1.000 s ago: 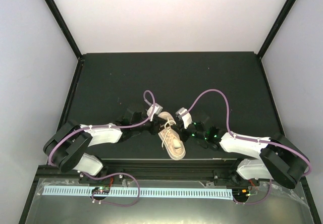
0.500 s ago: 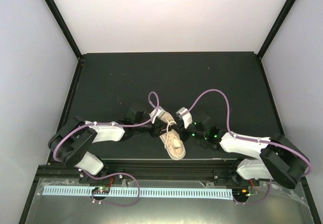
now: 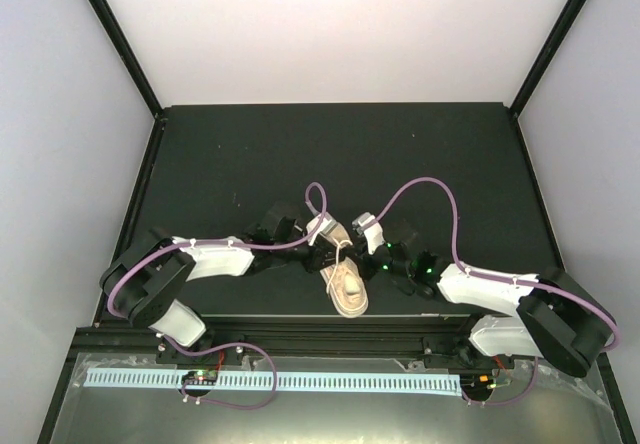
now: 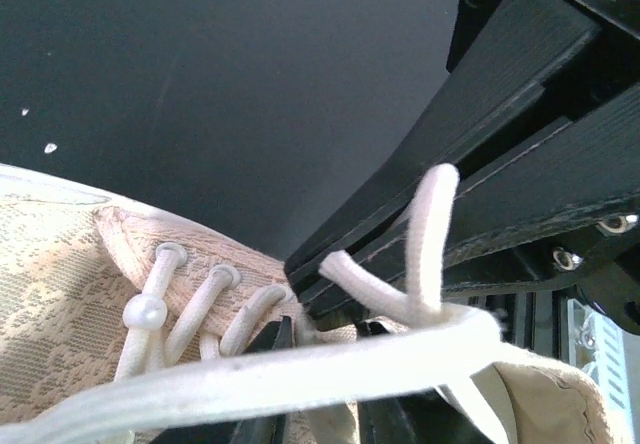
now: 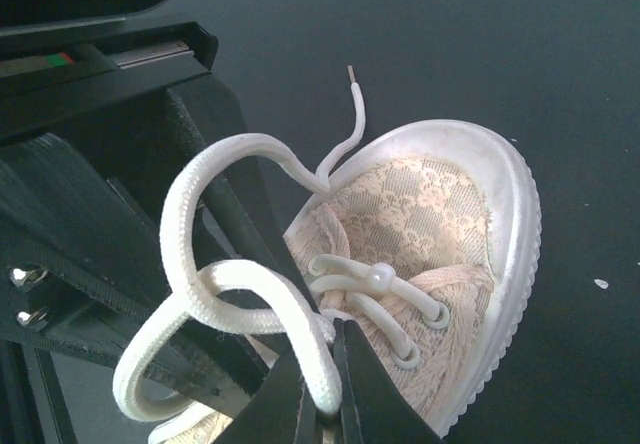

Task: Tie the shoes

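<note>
The pale pink-beige sneaker [image 3: 347, 284] lies near the table's front edge between both arms. It also shows in the right wrist view [image 5: 440, 224], white toe cap to the right, and in the left wrist view [image 4: 70, 264]. My right gripper [image 3: 367, 254] [image 5: 325, 369] is shut on a cream lace loop [image 5: 215, 284] that curls up over the shoe. My left gripper [image 3: 322, 251] [image 4: 325, 339] is over the shoe's tongue, jaws nearly together on a lace. A taut lace strand [image 4: 250, 374] runs across its fingers to a crossing [image 4: 430, 309].
The two grippers are almost touching above the shoe; each fills part of the other's wrist view as a black block [image 4: 530, 114] [image 5: 110, 164]. A loose lace tip [image 5: 352, 74] lies on the dark mat [image 3: 340, 154]. Purple cables [image 3: 430, 189] arch over both arms.
My left arm has moved right, bringing its gripper in over the shoe's laces. The right gripper has held nearly still, keeping the loop.
</note>
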### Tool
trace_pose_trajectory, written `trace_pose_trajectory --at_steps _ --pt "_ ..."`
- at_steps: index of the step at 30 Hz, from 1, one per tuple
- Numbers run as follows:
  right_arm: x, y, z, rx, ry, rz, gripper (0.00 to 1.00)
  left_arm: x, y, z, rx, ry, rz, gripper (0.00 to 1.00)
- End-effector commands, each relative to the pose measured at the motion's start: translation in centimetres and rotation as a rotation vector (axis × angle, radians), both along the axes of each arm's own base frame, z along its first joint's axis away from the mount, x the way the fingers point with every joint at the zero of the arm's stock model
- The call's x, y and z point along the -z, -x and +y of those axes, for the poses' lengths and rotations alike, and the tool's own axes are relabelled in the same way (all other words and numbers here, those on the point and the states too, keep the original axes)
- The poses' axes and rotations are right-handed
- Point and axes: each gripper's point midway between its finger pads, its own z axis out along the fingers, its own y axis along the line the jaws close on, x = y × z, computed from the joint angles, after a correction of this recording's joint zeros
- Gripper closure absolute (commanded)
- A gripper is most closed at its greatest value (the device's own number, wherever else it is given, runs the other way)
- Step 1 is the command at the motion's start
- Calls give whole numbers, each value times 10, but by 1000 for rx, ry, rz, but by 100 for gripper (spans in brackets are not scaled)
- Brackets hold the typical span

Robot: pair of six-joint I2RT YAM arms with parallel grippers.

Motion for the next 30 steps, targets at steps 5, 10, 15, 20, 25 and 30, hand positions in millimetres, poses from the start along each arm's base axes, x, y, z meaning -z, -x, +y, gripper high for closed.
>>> trace_pose_trajectory --at_steps 5,10,15,20,25,30 --pt "-34 -5 10 -14 -97 -85 98 -10 -12 -6 -41 -34 -84 98" --pt "-35 -3 5 6 -94 -60 91 -33 -18 7 -139 24 -168 98" --pt "-32 6 -4 29 -106 -6 58 -49 -19 19 -193 42 -227 98" --pt "-45 13 -19 76 -139 -3 22 -43 -18 24 -201 13 -224 99" --pt "-68 -2 -36 190 -150 8 13 -40 -18 26 -204 0 -227 98" --pt "-83 -18 -31 223 -41 105 14 -39 -17 26 -196 -8 -229 99"
